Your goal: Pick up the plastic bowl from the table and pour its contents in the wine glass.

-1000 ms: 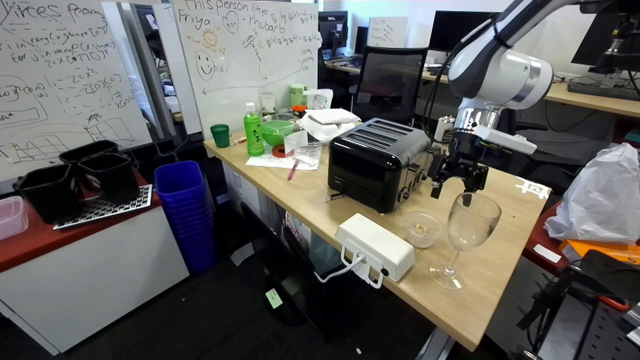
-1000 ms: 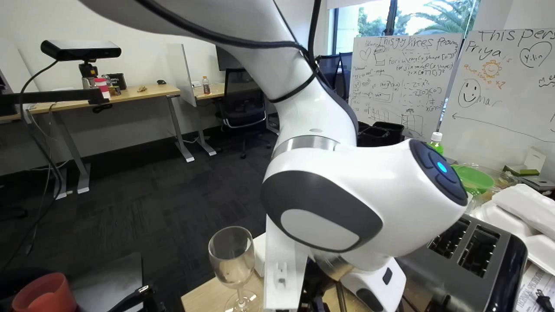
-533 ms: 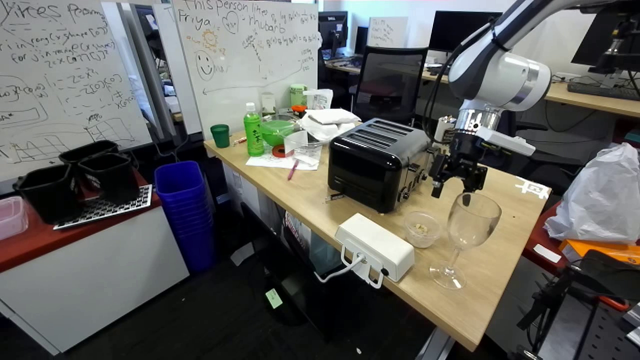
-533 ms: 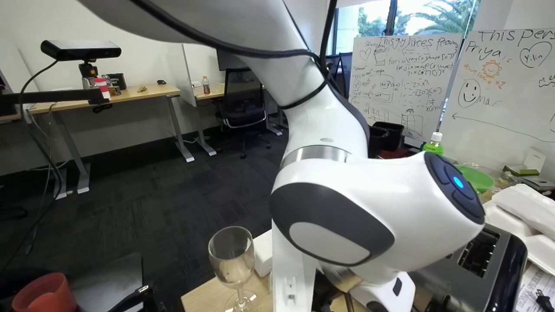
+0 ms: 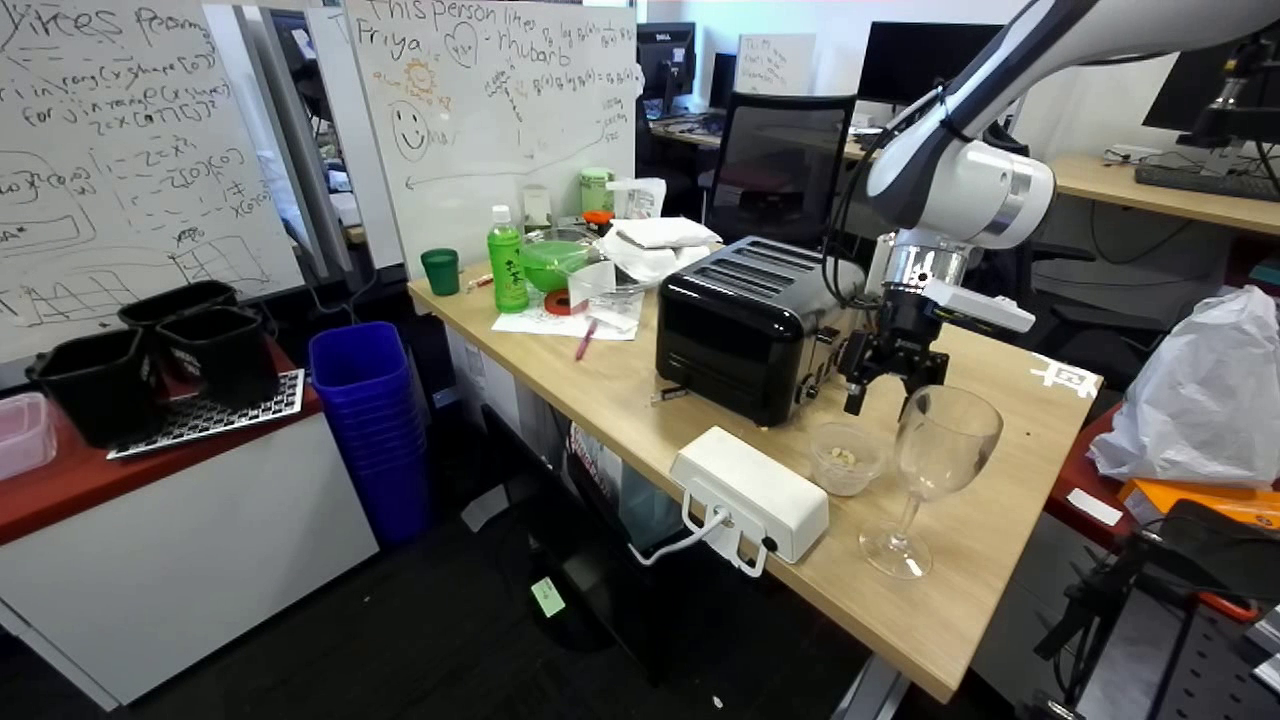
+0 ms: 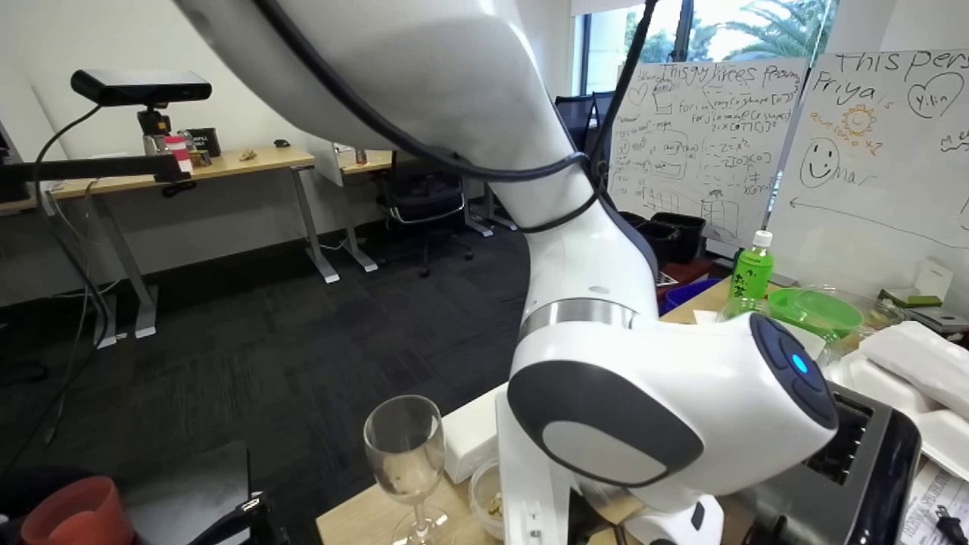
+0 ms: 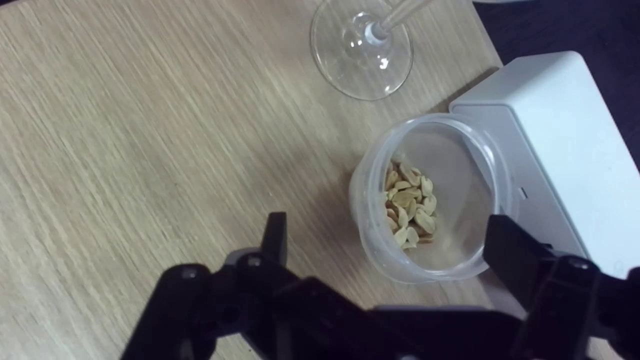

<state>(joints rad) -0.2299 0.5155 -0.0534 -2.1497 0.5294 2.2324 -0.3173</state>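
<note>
Pincer (image 5: 882, 398) hanging above the surface (image 5: 965, 600), jaws standing wide apart, plastic bowl (image 7: 452, 195) sitting upright on the surface below, holding nuts (image 7: 410, 205), wine glass (image 5: 945, 455) standing at the bowl's near right in an exterior view, white box (image 5: 750, 490) resting just beside the bowl, left, black toaster (image 5: 735, 340) occupying far left.

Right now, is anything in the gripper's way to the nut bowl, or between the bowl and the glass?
Nothing I can see blocks the open gripper from the plastic bowl, or the bowl from the wine glass. But a white box sits right beside the bowl, so the gripper might bump it.
</note>
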